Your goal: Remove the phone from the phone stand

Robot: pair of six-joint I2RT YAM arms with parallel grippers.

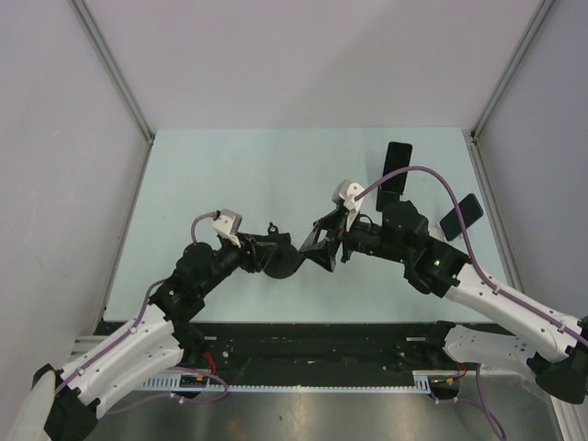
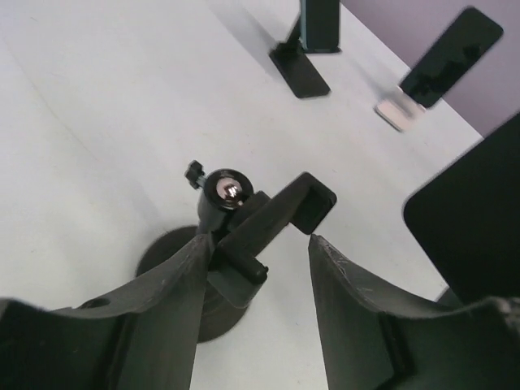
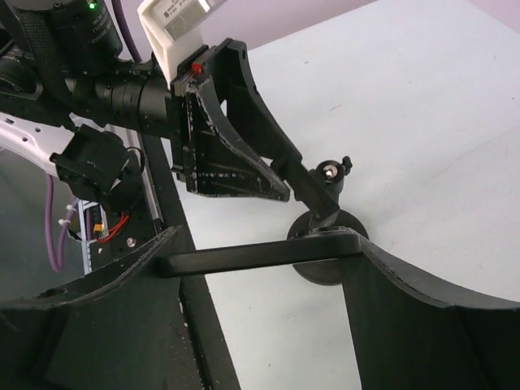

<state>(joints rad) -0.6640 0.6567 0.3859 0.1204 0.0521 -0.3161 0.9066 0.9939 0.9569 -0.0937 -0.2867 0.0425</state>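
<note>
Right claw [image 3: 264, 246]: clamped across the phone [image 3: 244, 258], one finger on each long side. In the right wrist view the phone showed edge-on as a flat dark bar spanning the two fingers.

Left claw [image 2: 258, 244]: jaws apart, straddling the phone stand [image 2: 231, 211] from the side. The finger on the left of the left wrist view overlapped the stand's neck, and contact could not be judged. The other finger showed a gap to the stand's arm.

Phone position: off the stand. In the left wrist view it was a dark slab with a rounded corner at the right edge of the frame, beside the stand and apart from it. The stand's cradle [image 2: 313, 203] was bare.

Stand: upright on its round base [image 2: 166, 256] on the pale table [image 1: 230, 175], near the middle, between the two claws. A shiny ball joint [image 2: 227, 189] sat at the top of the neck.

Background: a second stand [image 2: 305, 49] and a second phone [image 2: 451, 53] tilted on a light-coloured holder [image 2: 396, 114], both at the far right of the table, well apart from the claws.
</note>
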